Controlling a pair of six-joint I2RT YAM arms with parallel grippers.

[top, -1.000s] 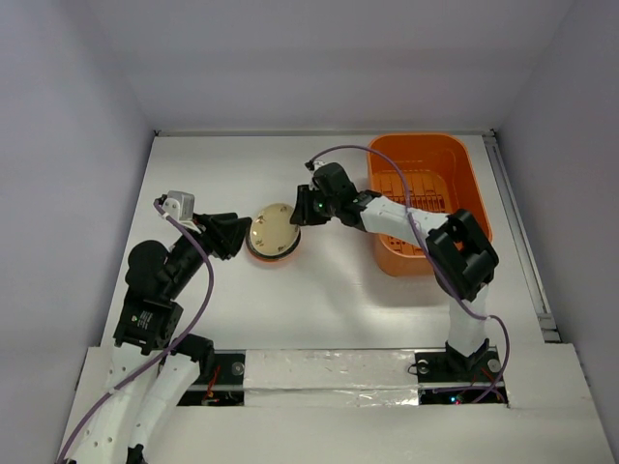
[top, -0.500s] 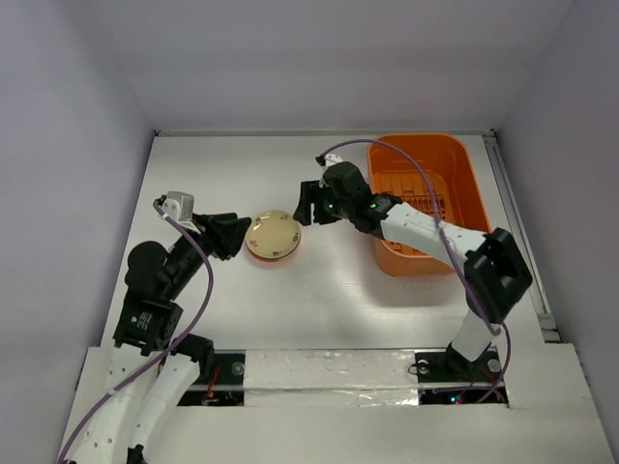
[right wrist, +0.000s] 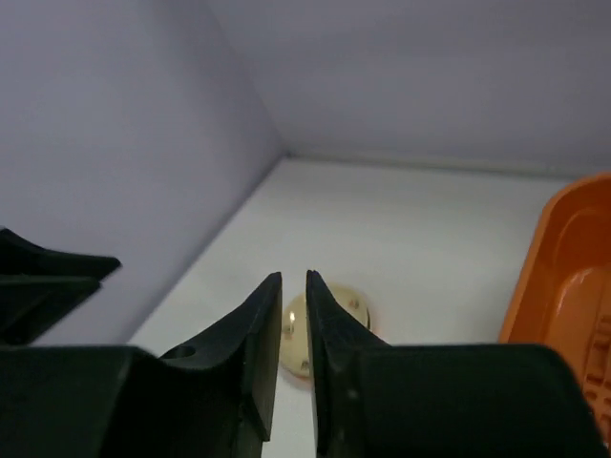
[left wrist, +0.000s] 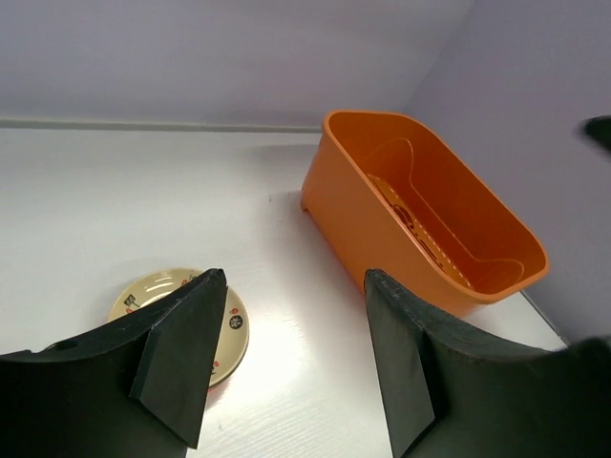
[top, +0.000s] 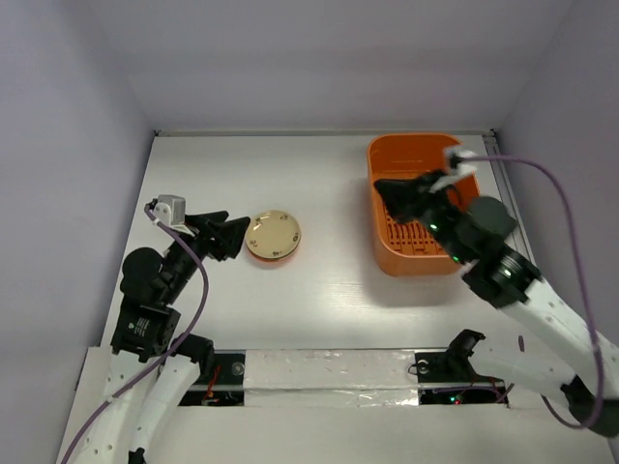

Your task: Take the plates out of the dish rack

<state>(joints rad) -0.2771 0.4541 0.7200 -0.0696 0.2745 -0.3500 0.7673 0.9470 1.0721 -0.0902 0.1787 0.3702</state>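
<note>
A cream plate (top: 274, 232) with small dark marks lies on an orange-red plate on the white table, left of centre. It also shows in the left wrist view (left wrist: 232, 327) and the right wrist view (right wrist: 351, 303). The orange dish rack (top: 389, 257) stands at the right; no plate shows inside it (left wrist: 420, 224). My left gripper (top: 235, 238) is open and empty, just left of the plates (left wrist: 293, 286). My right gripper (top: 384, 187) is raised over the rack's left part, jaws nearly together with nothing between them (right wrist: 294, 279).
Pale walls enclose the table at the back and on both sides. The right arm's body hides part of the rack's floor. A taped strip runs along the table's near edge (top: 329, 369).
My right arm has pulled back from the plates, moving right and up over the rack. The plates stay on the table. The left arm has barely moved.
</note>
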